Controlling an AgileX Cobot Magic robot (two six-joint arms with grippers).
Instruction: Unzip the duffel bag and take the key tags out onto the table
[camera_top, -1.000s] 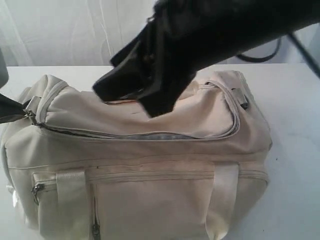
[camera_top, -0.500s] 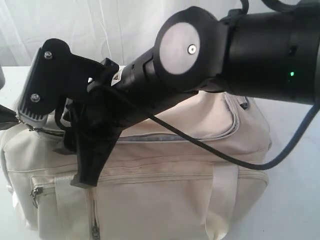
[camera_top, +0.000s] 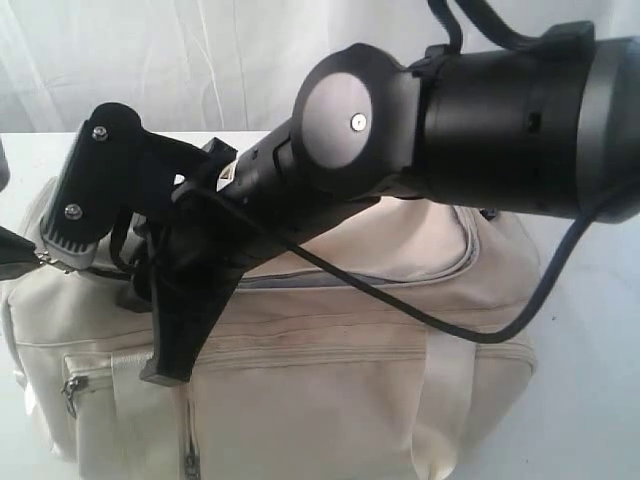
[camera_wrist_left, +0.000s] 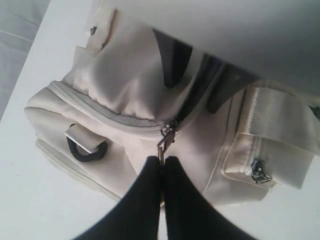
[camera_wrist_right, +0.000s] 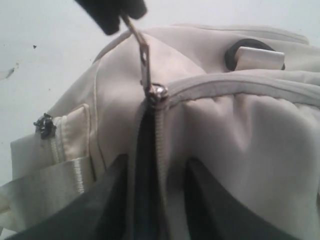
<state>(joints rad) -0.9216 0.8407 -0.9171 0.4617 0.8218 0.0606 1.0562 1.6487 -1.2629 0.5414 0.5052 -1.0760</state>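
A: Where's the duffel bag (camera_top: 330, 400)?
B: On the white table (camera_top: 590, 260), long side to the exterior camera. The front run of the top zipper gapes a little, and grey lining (camera_top: 300, 281) shows there, as it did a second ago.
A: And the left gripper (camera_wrist_left: 162, 161)?
B: At the bag's left end, clamped on the metal zipper pull (camera_wrist_left: 164, 141). The pull is drawn out straight from the slider (camera_wrist_right: 157, 91).
A: The right gripper (camera_wrist_right: 156, 162)?
B: Jaws parted, holding nothing. One jaw sits either side of the opened zipper track just below the slider, with dark interior between the tapes. Whether the jaws press the fabric — cannot tell.
A: Changes?
B: A second ago the right arm (camera_top: 520, 110) was a blur over the middle of the bag. Half a second ago it had already reached across to the left end. Since then the wrist has dropped slightly — little else. The bag is in much the same place.
A: Anything more?
B: Black D-ring (camera_wrist_left: 86, 150) near the zipper's end. Side pocket (camera_wrist_left: 260, 150) has its own small slider.
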